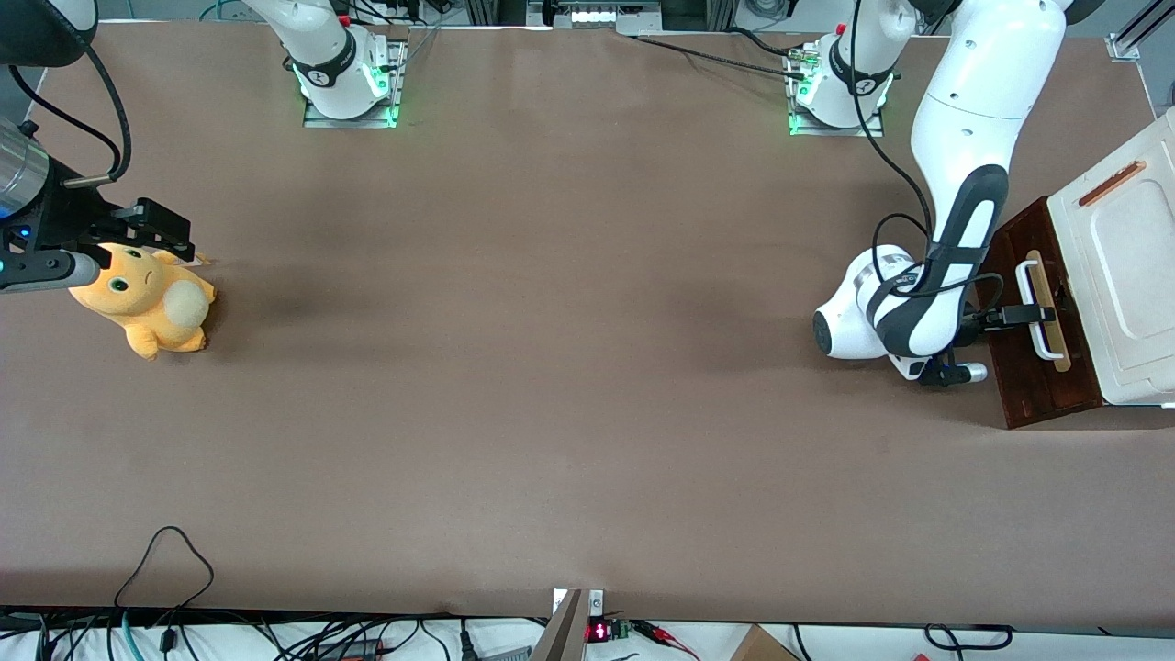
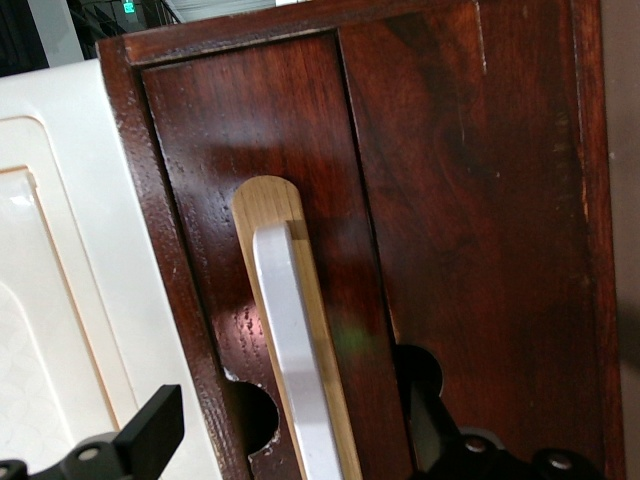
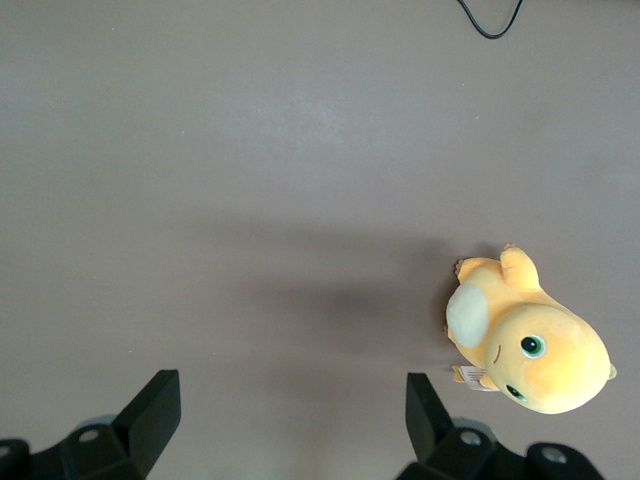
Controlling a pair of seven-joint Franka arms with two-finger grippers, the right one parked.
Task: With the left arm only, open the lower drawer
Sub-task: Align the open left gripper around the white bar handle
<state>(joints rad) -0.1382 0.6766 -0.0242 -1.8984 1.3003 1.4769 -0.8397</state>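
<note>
Left arm [image 1: 964, 174] reaching down toward the working arm's end of the table, wrist low in front of the cabinet. Gripper [image 1: 1035, 315] at the lower drawer [image 1: 1033, 363], right on the white loop handle [image 1: 1044, 312]. Fingers [image 2: 145, 435] spread wide, one each side of the handle [image 2: 290, 350], not clamped on it; can't confirm any contact with the handle bar. Handle mounted on a pale wood strip [image 2: 320, 330] running along the dark red-brown drawer front [image 2: 470, 200]. Drawer front closed, flush with the cabinet's frame, below the white moulded panel [image 1: 1124, 266], which carries a thin copper-brown bar [image 1: 1111, 184]; no pale interior visible. Orange plush toy [image 1: 147, 308] lying on the brown table [image 1: 551, 367] toward the parked arm's end, well apart from the drawer.
</note>
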